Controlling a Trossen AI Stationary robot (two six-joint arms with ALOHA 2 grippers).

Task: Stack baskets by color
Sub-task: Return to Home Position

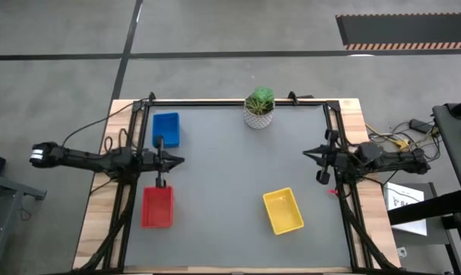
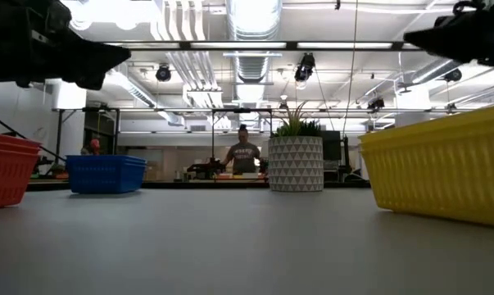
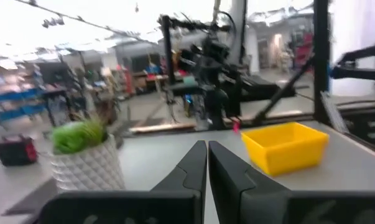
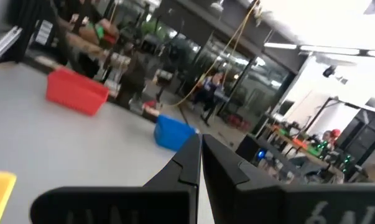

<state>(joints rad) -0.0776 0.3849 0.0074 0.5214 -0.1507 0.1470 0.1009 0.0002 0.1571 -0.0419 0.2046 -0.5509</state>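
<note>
1. The grey counter (image 1: pixel 230 191) fills the middle of the high view and carries everything else.
2. The left arm (image 1: pixel 100 160) reaches in over the counter's left edge. The left pincer (image 1: pixel 180 160) points inward between the blue and red baskets, its fingers (image 3: pixel 193 171) pressed together on nothing.
3. The right arm (image 1: pixel 383 159) lies over the right edge. The right pincer (image 1: pixel 306 153) points inward, its fingers (image 4: pixel 188 158) likewise pressed together and empty.
4. The yellow baskets (image 1: pixel 283 211) show as one tilted shape on the right, toward the low camera; the number nested cannot be told.
5. The red baskets (image 1: pixel 157 206) sit on the left, just beside the left pincer.
6. The blue baskets (image 1: pixel 166 128) sit on the left, farther back.
7. A white pot (image 1: pixel 259 114) with a green plant stands at the far edge, well apart from all baskets.
</note>
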